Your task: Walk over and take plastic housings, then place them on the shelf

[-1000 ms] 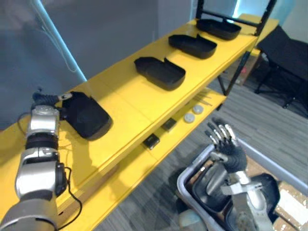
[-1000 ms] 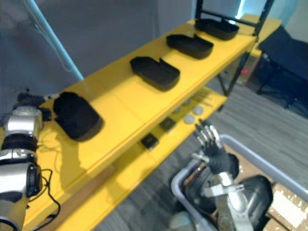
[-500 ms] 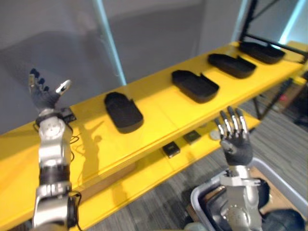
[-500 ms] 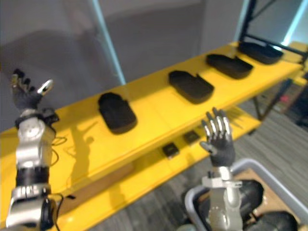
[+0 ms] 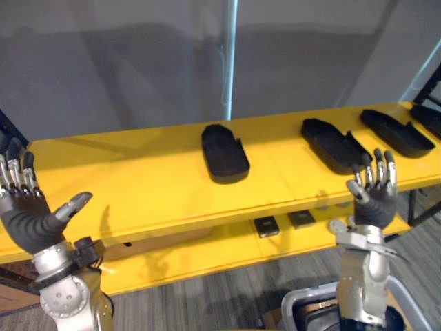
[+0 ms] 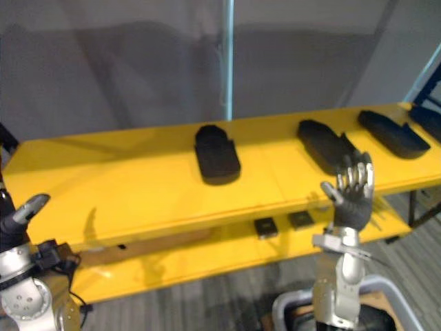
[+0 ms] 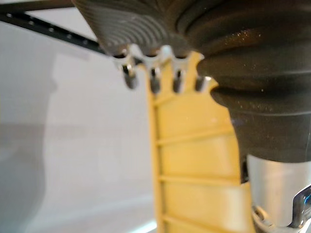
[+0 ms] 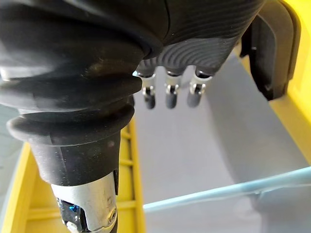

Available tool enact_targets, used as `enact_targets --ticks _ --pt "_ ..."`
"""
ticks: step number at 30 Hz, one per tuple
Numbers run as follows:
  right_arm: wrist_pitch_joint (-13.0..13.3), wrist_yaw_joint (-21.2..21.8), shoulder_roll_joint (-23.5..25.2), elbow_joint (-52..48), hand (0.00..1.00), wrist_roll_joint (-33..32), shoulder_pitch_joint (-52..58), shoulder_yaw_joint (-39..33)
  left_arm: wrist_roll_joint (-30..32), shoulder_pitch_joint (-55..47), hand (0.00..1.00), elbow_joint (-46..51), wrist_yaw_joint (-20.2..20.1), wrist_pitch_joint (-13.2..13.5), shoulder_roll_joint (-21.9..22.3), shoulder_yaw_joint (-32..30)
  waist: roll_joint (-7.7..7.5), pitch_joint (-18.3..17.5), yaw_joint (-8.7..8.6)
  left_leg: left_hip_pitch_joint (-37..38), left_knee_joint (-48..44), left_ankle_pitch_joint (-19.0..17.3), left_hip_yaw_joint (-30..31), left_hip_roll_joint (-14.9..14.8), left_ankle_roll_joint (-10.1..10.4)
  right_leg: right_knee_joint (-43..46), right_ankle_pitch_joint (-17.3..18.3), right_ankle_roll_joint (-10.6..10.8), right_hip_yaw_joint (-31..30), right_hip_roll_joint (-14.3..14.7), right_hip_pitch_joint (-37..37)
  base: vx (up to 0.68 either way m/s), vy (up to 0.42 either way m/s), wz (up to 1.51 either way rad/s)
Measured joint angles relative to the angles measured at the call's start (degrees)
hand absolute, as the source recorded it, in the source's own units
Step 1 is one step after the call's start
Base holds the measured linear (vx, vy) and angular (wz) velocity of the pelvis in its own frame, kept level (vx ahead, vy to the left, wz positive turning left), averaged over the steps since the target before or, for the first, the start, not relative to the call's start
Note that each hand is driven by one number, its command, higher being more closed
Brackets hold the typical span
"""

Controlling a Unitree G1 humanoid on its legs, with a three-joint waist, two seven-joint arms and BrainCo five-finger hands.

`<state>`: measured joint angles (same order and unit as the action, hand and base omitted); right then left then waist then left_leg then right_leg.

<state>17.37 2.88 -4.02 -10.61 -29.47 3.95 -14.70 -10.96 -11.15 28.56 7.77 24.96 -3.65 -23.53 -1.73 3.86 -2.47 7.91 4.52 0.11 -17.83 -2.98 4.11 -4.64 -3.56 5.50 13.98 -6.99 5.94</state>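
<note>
Several black plastic housings lie in a row on the top board of the yellow shelf (image 5: 151, 186): one in the middle (image 5: 224, 152), another to its right (image 5: 333, 144), a third further right (image 5: 397, 132). My left hand (image 5: 27, 217) is raised at the lower left, fingers straight and thumb spread, holding nothing. My right hand (image 5: 371, 193) is raised at the right in front of the shelf edge, fingers straight up, empty. In the right wrist view a housing (image 8: 272, 43) shows past the fingers (image 8: 167, 92).
Two small dark blocks (image 5: 266, 225) (image 5: 301, 218) lie on the shelf's lower yellow board. A grey bin (image 5: 310, 314) with dark housings stands on the floor at the bottom right. A grey wall with a pale blue strip (image 5: 229, 62) stands behind the shelf.
The camera has swung to face the shelf square on. My left hand has risen and is at the lower left. My right hand has stayed raised and open.
</note>
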Motion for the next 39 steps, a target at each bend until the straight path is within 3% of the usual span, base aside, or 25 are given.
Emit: enact_targets --ticks 6,10,11,15,24,29,31,33,35,37,38,39 --pt "-0.12 -1.85 0.83 0.01 0.00 1.93 2.87 -3.03 -2.71 0.31 0.00 -0.80 1.58 -0.67 3.39 0.23 0.20 1.26 -0.29 -0.21 -0.01 -0.25 0.02 0.64 -0.26 0.00 -0.05 0.09 -0.64 -0.04 -0.41 0.00 0.000 -0.01" --pt "-0.22 -5.80 2.30 0.01 0.00 5.08 4.83 -5.22 -5.09 3.41 0.00 -4.06 2.65 -2.84 4.25 2.39 0.09 1.52 -1.60 -1.09 -0.91 -0.85 -0.92 0.97 -0.48 0.70 -0.14 0.19 -2.09 -0.19 -1.93 0.01 0.012 -0.16" --pt "-0.22 -7.32 2.68 -0.01 0.00 5.91 5.01 -5.65 -6.06 4.40 0.00 -5.37 2.74 -4.35 4.29 3.19 -0.11 2.32 -1.84 -0.49 -1.43 -1.48 -2.43 0.86 -0.52 0.81 -0.16 0.19 -3.46 -0.11 -2.03 0.00 0.010 -0.50" --pt "-0.28 -9.26 2.95 -0.32 0.00 9.43 5.44 -8.06 -6.56 4.51 0.00 -5.56 3.43 -6.38 4.36 4.85 -0.67 3.24 -3.35 0.23 -4.82 -4.39 -6.34 0.19 -0.46 0.18 -0.77 0.43 -7.09 0.19 -1.97 0.00 0.005 -0.54" --pt "-0.28 -10.45 4.00 -3.09 0.00 10.01 10.44 -11.39 -6.62 5.03 0.00 -5.60 3.43 -8.90 4.50 7.94 -0.27 3.55 -4.72 0.23 -8.63 -7.86 -11.17 -0.62 -0.66 -0.48 -1.93 0.67 -11.69 0.67 -3.38 -0.04 -0.014 -0.32" --pt "-0.25 -7.72 5.21 -4.82 0.00 9.69 11.69 -11.44 -5.89 4.81 0.00 -6.65 7.24 -8.82 4.72 8.66 0.15 3.87 -4.59 2.07 -10.10 -9.42 -15.42 -1.42 -0.22 -0.34 -3.20 0.46 -13.60 1.68 -3.57 -0.09 -0.047 -0.44" --pt "-0.26 -6.05 5.31 -4.82 0.00 9.31 11.46 -11.03 -5.66 3.54 0.00 -6.71 8.89 -8.77 4.68 8.27 0.15 4.28 -3.58 1.69 -14.97 -11.44 -13.36 -2.44 -0.06 -0.54 -3.23 0.43 -16.27 2.26 -3.60 -0.13 -0.040 -0.76" --pt "-0.25 -3.55 5.30 -5.50 0.00 8.57 11.13 -10.39 -5.46 1.30 0.00 -6.63 10.06 -9.02 4.81 8.30 0.38 4.65 -1.77 -1.33 -22.03 -13.50 -1.88 -2.85 -2.67 -0.54 -2.54 -0.39 -18.98 2.72 -4.05 -0.14 -0.043 -0.91" --pt "-0.25 -1.48 5.15 -8.43 0.00 7.65 11.12 -8.22 -6.94 -3.53 0.00 -4.56 10.01 -11.46 5.83 8.27 1.89 4.70 -0.63 -4.16 -26.61 -16.89 6.80 -3.35 -2.64 -0.54 -1.95 -1.29 -19.19 3.97 -5.72 -0.15 0.053 -0.67" --pt "-0.25 -0.88 5.05 -9.91 0.00 7.56 11.21 -6.16 -7.08 -6.76 0.00 -3.52 9.97 -12.41 7.08 8.23 2.64 4.62 0.56 -4.58 -24.58 -18.37 7.79 -3.93 -3.41 -0.53 -1.37 -2.08 -18.60 4.67 -7.05 -0.08 0.036 -0.47" --pt "-0.32 -0.23 5.06 -10.59 0.00 6.37 11.11 -4.18 -6.99 -8.83 0.00 -3.23 9.94 -12.29 8.35 8.04 3.23 4.85 2.21 -4.75 -23.11 -19.89 6.58 -5.15 -1.26 3.39 -1.62 -2.14 -17.20 5.03 -9.85 -0.06 0.040 -0.36" --pt "-0.36 0.23 5.07 -10.61 0.00 5.50 11.50 -3.21 -6.97 -9.95 0.00 -3.12 10.01 -11.63 8.32 7.72 2.09 5.55 3.03 -4.28 -23.13 -19.81 6.29 -4.71 -1.09 4.37 -1.59 -1.92 -16.83 4.65 -10.09 -0.03 0.034 -0.23"
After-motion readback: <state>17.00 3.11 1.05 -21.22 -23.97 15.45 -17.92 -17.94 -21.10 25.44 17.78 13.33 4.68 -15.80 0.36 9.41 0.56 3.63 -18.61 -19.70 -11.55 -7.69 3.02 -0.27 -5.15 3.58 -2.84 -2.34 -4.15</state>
